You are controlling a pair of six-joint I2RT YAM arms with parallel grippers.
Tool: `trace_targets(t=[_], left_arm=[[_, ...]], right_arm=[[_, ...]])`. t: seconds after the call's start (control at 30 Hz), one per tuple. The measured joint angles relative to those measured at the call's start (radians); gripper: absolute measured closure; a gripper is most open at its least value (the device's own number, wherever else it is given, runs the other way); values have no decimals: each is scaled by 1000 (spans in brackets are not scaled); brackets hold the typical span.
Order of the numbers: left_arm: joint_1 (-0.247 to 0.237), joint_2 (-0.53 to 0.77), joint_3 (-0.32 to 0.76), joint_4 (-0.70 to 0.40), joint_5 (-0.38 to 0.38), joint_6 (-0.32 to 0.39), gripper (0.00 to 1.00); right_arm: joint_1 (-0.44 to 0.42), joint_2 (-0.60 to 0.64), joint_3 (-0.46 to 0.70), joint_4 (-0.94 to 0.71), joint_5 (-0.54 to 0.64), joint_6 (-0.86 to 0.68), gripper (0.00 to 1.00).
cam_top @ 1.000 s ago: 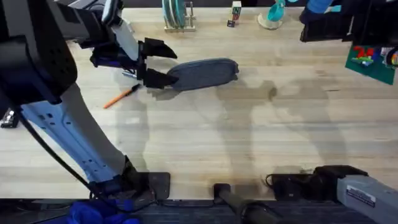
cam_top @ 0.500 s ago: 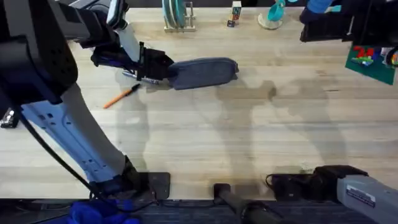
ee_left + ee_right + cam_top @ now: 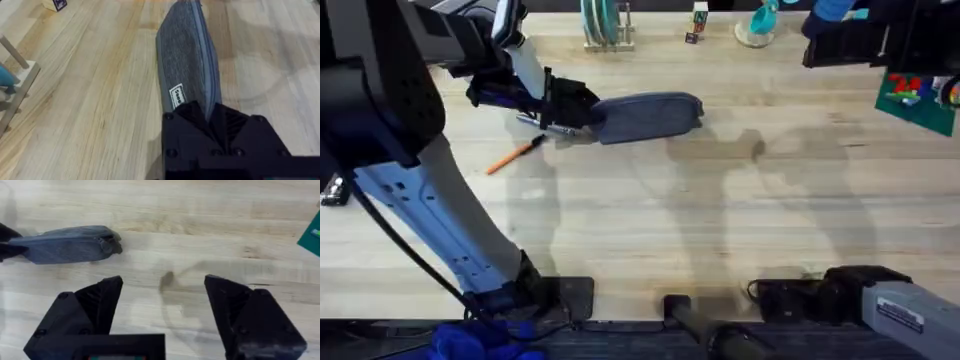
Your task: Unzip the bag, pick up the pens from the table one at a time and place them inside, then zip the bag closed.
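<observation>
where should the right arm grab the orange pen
Probably mid-barrel, coming straight down, fingers across its width. The orange pen lies flat and diagonal on the table, with bare wood on both sides. The left gripper is shut on the bag just beyond its black tip, so stay off that end.

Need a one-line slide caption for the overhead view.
Left gripper shut on the bag's near end; orange pen waits on the table.

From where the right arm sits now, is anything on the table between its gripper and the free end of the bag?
Nothing visible is. The right gripper is open above bare table, and only wood grain and shadows lie between it and the bag. The left gripper is shut on the bag's far end.
</observation>
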Motion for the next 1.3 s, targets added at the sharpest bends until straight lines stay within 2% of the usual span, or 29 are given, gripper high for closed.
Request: trace_targets(t=[0.53,0.9,1.3], left_arm=[[0,0,0,7,0,0,956],[0,0,0,12,0,0,956],[0,0,0,15,0,0,958]], right_arm=[[0,9,2,-12,0,0,5],[9,183,2,-44,0,-9,5],[76,371,2,13,-110,-169,5]])
